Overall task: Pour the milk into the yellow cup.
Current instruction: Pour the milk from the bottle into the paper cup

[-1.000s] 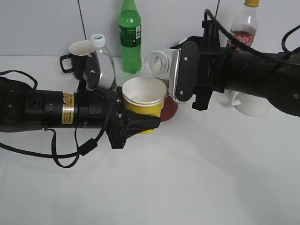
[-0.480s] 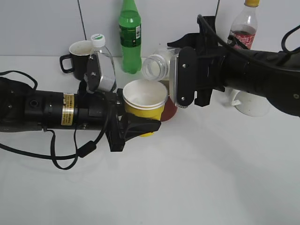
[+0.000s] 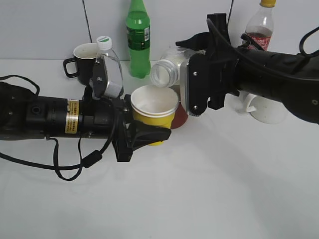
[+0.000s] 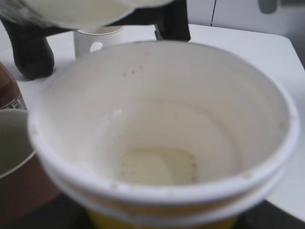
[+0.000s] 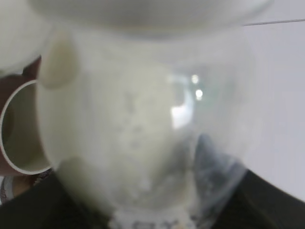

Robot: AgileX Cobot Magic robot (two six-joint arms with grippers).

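My left gripper (image 3: 148, 133) is shut on the yellow cup (image 3: 153, 108) and holds it upright above the table. The cup fills the left wrist view (image 4: 162, 143), with no milk at its pale bottom. My right gripper (image 3: 185, 67) is shut on the clear milk bottle (image 3: 167, 69), tipped on its side with its open mouth just above the cup's far rim. In the right wrist view the bottle (image 5: 143, 133) fills the frame, with white milk inside. No stream shows. Both grippers' fingers are mostly hidden.
A red-brown mug (image 3: 181, 115) stands right behind the cup. A white mug (image 3: 266, 112) is at the right under the right arm. At the back stand a dark mug (image 3: 82, 59), a capped water bottle (image 3: 110, 64), a green bottle (image 3: 138, 37) and a yellow-capped bottle (image 3: 260, 27).
The right wrist has rolled further, tipping the bottle's mouth lower and a little left toward the cup. The left arm and the cup have hardly moved.
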